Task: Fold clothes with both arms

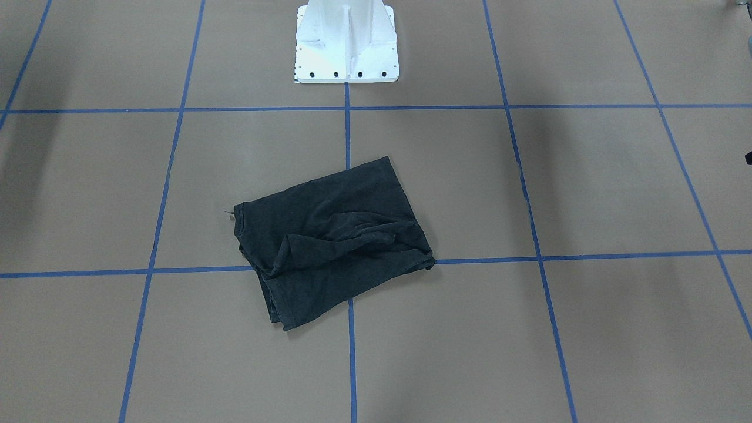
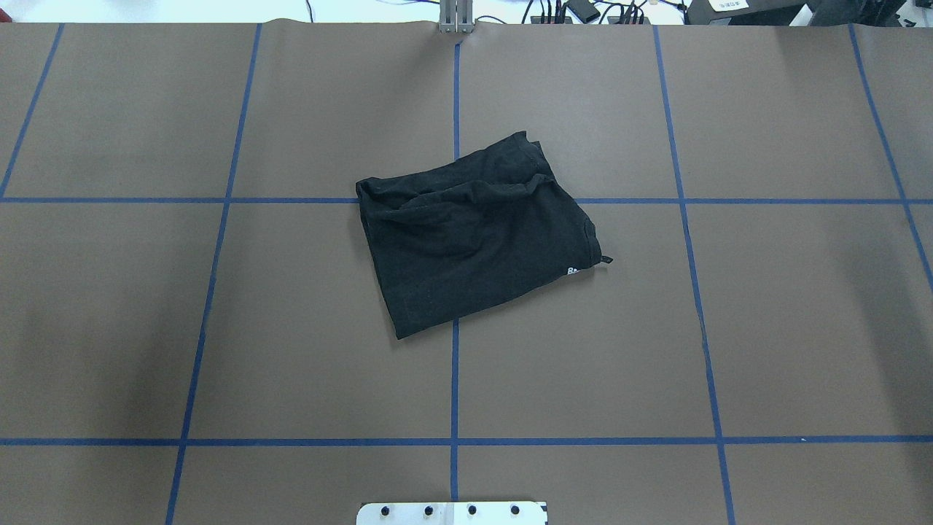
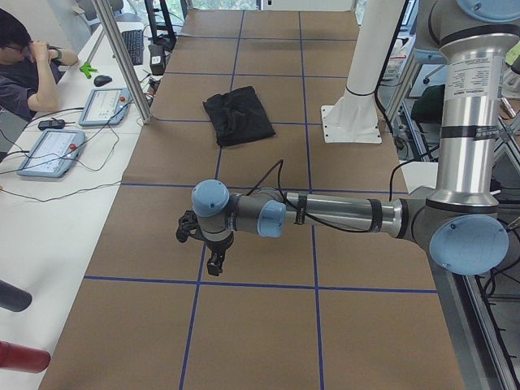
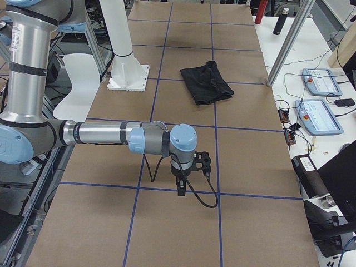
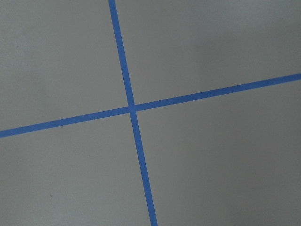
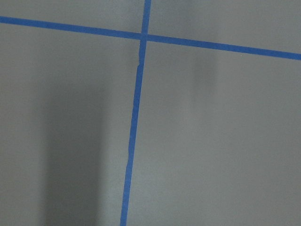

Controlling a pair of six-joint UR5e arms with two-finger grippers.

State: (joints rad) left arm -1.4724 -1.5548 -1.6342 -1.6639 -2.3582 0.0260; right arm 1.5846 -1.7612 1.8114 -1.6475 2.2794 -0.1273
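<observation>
The clothes are one black T-shirt [image 1: 335, 241] folded into a rumpled rectangle at the table's middle, plain side up, with a bit of white print at one edge [image 2: 466, 233]. It also shows in both side views [image 3: 238, 116] [image 4: 207, 82]. Both arms stretch low over the table's ends, far from the shirt. The left gripper [image 3: 213, 265] points down over the brown surface. The right gripper [image 4: 181, 188] does the same at the opposite end. I cannot tell whether either is open or shut. Nothing hangs from them. The wrist views show only table and blue tape.
The white pedestal base [image 1: 346, 44] stands at the robot's edge of the table [image 2: 219, 328]. Blue tape lines grid the brown surface. A seated person [image 3: 24, 73] and control tablets [image 3: 104, 106] are at a side bench, beside an aluminium post [image 3: 122, 57].
</observation>
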